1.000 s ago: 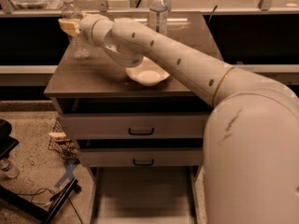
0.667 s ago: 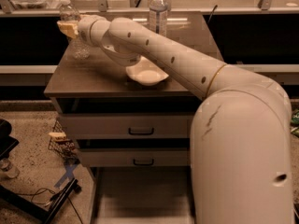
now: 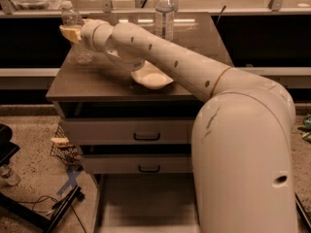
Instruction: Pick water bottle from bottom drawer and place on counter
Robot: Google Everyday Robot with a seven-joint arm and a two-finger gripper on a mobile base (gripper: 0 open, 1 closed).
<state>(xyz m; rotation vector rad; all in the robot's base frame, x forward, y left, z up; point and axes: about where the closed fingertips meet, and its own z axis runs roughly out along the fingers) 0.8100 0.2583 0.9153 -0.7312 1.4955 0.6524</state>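
The gripper [image 3: 73, 32] is over the far left corner of the bench [image 3: 92, 84], its fingers shut beside the upright water bottle [image 3: 83, 52], well left of a white bowl [image 3: 151, 77].

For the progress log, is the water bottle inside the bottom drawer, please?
No, the water bottle is upright at the counter's rear left corner, beside the gripper.

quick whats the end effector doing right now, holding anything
End effector: closed, not holding the water bottle, which stands upright at the left rear of the counter.
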